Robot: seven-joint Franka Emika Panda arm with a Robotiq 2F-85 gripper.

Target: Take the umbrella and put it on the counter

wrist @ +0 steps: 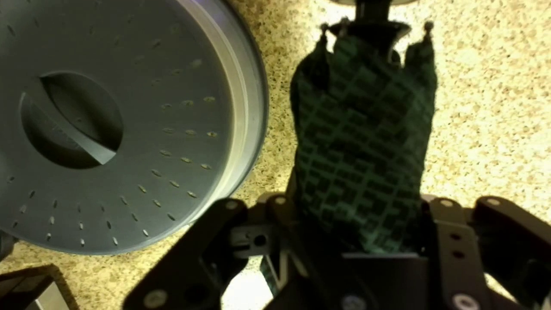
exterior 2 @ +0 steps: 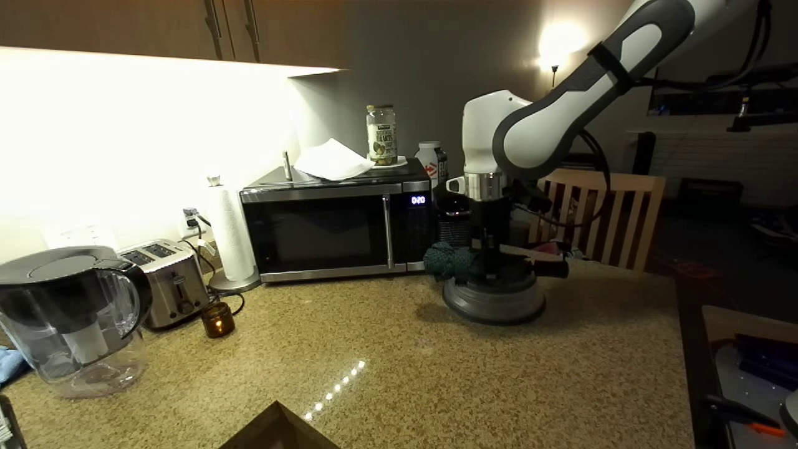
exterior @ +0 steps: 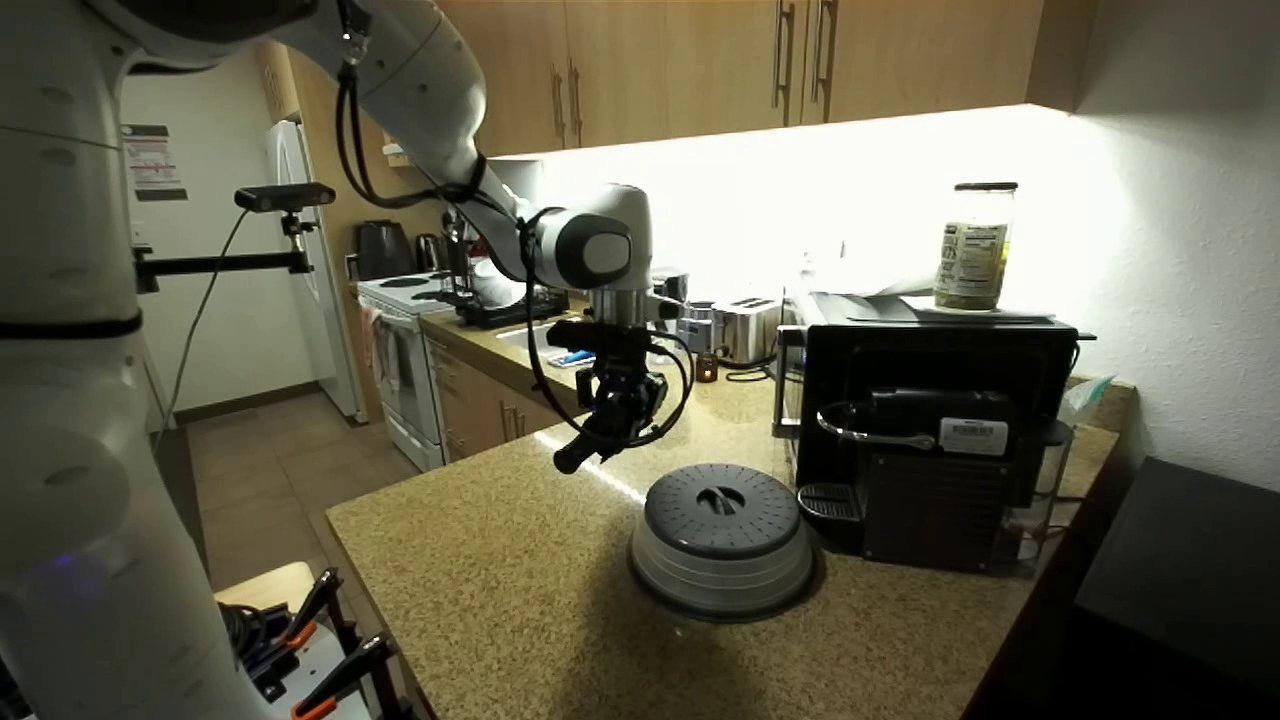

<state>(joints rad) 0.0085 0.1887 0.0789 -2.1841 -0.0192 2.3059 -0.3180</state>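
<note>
The folded umbrella (wrist: 366, 150), a dark green and black patterned bundle, is between my gripper's fingers (wrist: 357, 215) in the wrist view. The fingers press on both its sides. In an exterior view its green bundle (exterior 2: 449, 260) sticks out at one side of the gripper (exterior 2: 492, 265) and a black end (exterior 2: 552, 269) at the other. In an exterior view the gripper (exterior: 620, 405) is above the tan speckled counter (exterior: 480, 540), with a black end of the umbrella (exterior: 573, 457) pointing down and outward. The counter also shows in the wrist view (wrist: 495, 129).
The round grey domed dish (exterior: 720, 545) stands on the counter close beside the umbrella; it also shows in the wrist view (wrist: 172, 129). A black coffee machine (exterior: 940, 500) and a microwave (exterior 2: 330, 231) stand behind. A toaster (exterior 2: 171, 284), candle (exterior 2: 218, 319) and pitcher (exterior 2: 68, 312) stand along the counter.
</note>
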